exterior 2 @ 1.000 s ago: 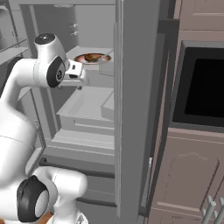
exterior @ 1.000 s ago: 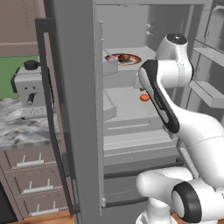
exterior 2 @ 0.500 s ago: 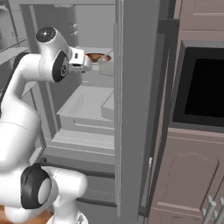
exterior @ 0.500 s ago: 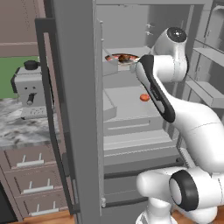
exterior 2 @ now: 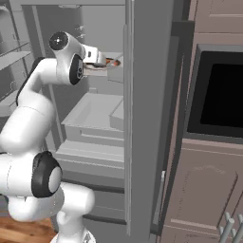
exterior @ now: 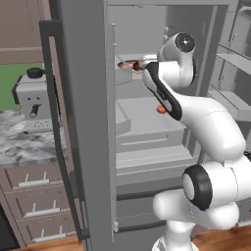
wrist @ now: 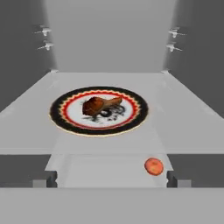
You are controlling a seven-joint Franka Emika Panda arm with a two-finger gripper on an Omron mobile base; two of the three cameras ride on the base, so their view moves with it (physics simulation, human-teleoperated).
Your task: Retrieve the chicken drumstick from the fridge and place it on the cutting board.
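On the fridge (exterior: 88, 122) shelf, a plate (wrist: 65, 122) bears the chicken drumstick (wrist: 98, 105).

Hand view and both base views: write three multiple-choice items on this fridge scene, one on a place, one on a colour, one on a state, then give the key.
1. Where does the drumstick lie?
A. on the plate on a fridge shelf
B. on the shelf below
C. on the counter

2. What colour is the small ball on the lower shelf?
A. green
B. red-orange
C. white

3. How does the fridge door stand?
A. shut
B. open
C. taken off

Key: 1 A, the hand view shows the meat in the plate's middle; 2 B, it shows red-orange below and right of the plate; 3 B, both base views look straight onto the shelves, with the arm reaching inside.
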